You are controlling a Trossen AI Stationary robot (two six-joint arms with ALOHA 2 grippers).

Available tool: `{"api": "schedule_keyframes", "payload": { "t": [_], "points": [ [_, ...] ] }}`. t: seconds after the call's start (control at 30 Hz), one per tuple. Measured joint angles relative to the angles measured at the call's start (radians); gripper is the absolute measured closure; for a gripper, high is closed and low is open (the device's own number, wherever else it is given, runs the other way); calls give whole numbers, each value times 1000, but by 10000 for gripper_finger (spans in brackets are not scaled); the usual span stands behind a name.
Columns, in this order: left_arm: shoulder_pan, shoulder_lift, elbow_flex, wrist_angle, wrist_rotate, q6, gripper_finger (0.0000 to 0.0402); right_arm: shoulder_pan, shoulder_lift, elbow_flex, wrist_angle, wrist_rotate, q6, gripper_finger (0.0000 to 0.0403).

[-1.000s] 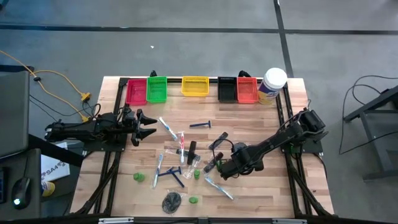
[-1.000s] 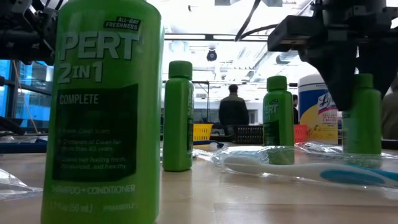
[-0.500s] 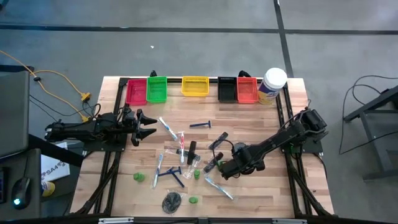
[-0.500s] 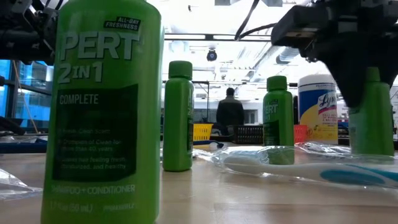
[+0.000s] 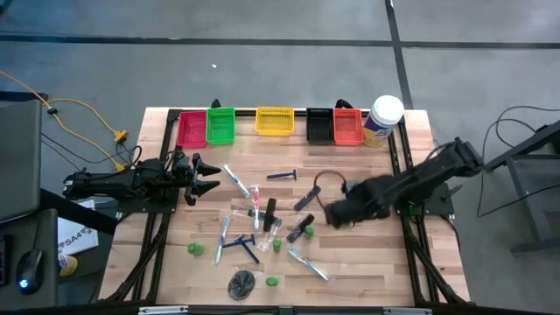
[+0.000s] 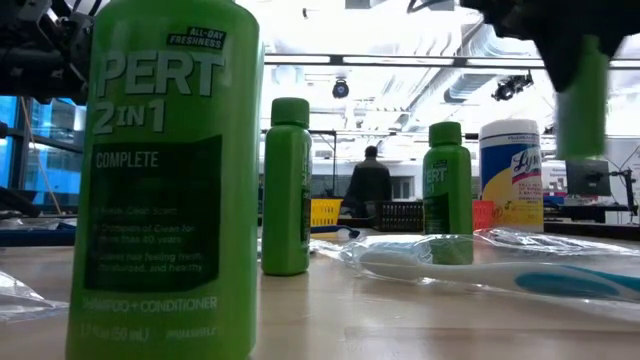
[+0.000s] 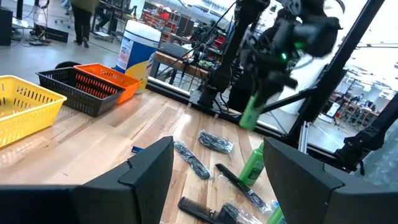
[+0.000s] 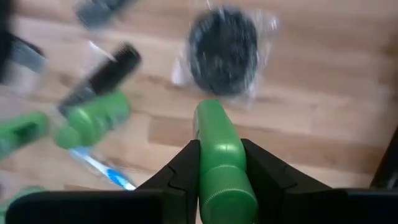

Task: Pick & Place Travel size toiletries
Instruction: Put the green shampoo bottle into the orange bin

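My right gripper (image 5: 334, 213) is over the table's middle right, shut on a small green bottle (image 8: 216, 146) that hangs above the table (image 6: 583, 100). The left wrist view shows this bottle (image 7: 251, 112) under that gripper. On the wood lie more green bottles (image 5: 297, 232), blue razors (image 5: 282, 175), wrapped toothbrushes (image 5: 308, 262), black combs (image 5: 269, 213) and a dark mesh puff (image 5: 241, 283). My left gripper (image 5: 210, 178) waits open at the table's left side. My right gripper pinches the green bottle between its two fingers (image 8: 184, 167), on the upper body next to the cap end (image 8: 225, 186). The fingers come from above, pointing down along the bottle. The bottle hangs nearly upright below them, its lower end (image 6: 582, 150) clear of the table.
Coloured mesh bins line the far edge: red (image 5: 192, 129), green (image 5: 220, 125), yellow (image 5: 274, 121), black (image 5: 319, 125), orange (image 5: 347, 127). A white jar with a yellow label (image 5: 383, 118) stands at the far right corner. Bare wood lies right of the scattered items.
My right gripper has risen and moved toward the table's far right, carrying the green bottle. The bottle stood on the wood among the scattered items a second ago and now hangs lifted clear.
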Motion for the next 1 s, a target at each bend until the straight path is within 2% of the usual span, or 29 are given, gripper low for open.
{"api": "schedule_keyframes", "payload": {
  "t": [0.1, 0.27, 0.47, 0.67, 0.8, 1.0],
  "points": [
    [0, 0, 0, 0, 1, 0, 160, -73, -47, 0, -4, 28, -115, 315],
    [0, 0, 0, 0, 1, 0, 160, -240, -90, 0, -9, 28, -403, 315],
    [0, 0, 0, 0, 2, 0, 160, -482, -90, 0, -10, 11, -750, 316],
    [0, 0, 0, 0, 2, 0, 160, -726, -77, 0, 29, 17, -1026, 317],
    [0, 0, 0, 0, 2, 0, 160, -877, -79, 0, 92, 34, -1149, 317],
    [0, 0, 0, 0, 3, 0, 160, -1054, -50, 0, 265, 16, -1223, 317]
  ]
}}
